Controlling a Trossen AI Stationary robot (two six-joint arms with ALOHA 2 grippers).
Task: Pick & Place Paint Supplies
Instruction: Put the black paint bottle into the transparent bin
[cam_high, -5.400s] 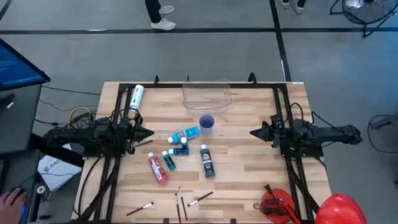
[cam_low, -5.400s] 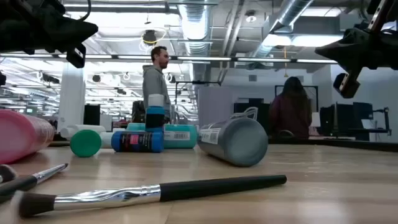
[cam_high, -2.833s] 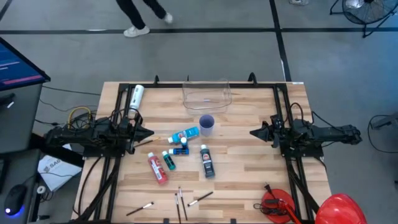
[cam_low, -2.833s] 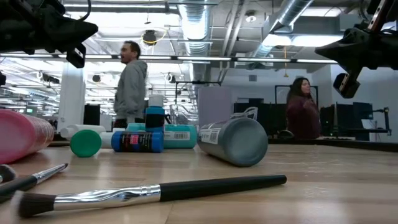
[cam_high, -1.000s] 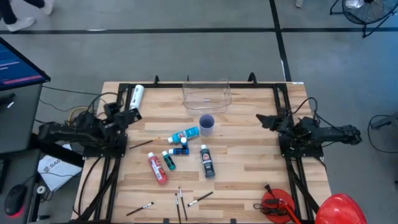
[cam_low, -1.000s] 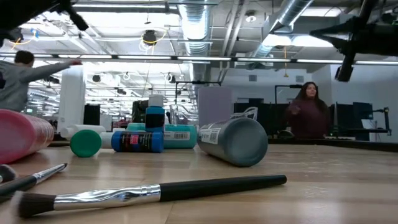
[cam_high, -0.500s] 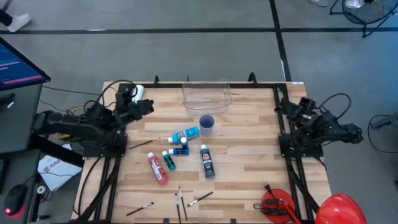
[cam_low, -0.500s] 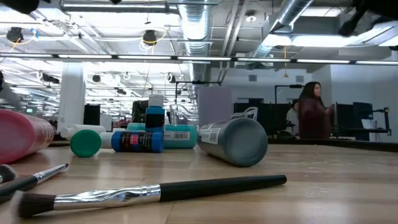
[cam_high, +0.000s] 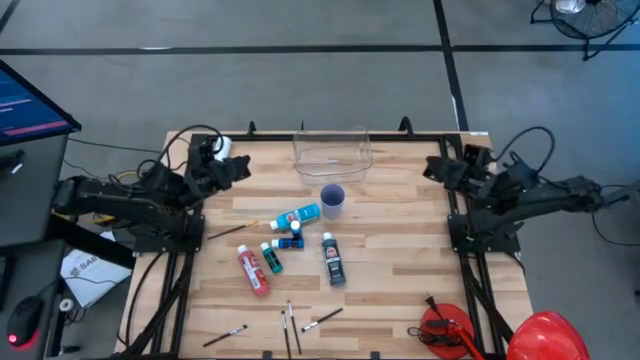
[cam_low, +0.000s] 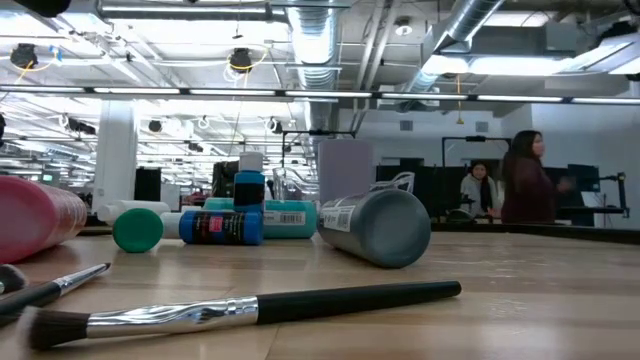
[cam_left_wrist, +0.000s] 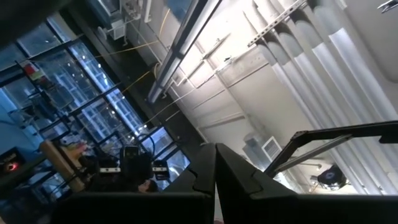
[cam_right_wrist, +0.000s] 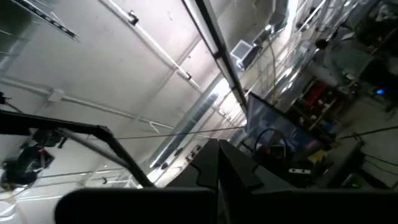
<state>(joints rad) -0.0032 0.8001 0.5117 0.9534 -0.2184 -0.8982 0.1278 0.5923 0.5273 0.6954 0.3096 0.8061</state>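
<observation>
Wood worktop (cam_high: 400, 260): supplies untouched.
Left gripper (cam_high: 240, 166): shut, empty, raised near the left rear corner, probably about to start.
Paints (cam_high: 290, 245): lying mid-worktop, brushes (cam_high: 290, 322) by the front edge.
Tub (cam_high: 332, 153): rear edge, likely the destination.
Right gripper (cam_high: 432, 168): shut, empty, right rear.

Bright and even from above in the high view, with only small soft shadows under the paint bottles (cam_high: 290, 245) on the pale table (cam_high: 400, 260). In the low view, strong white glare from the ceiling lights (cam_low: 300, 45) toward 12 o'clock, a blurry soft brush (cam_low: 250, 305) up close at 6 o'clock, and a fuzzy pink bottle (cam_low: 35, 215) at 9 o'clock. Tilted up at the ceiling in both wrist views, with glowing light strips, dark fingers black against them, and bent lines near the edges.
</observation>
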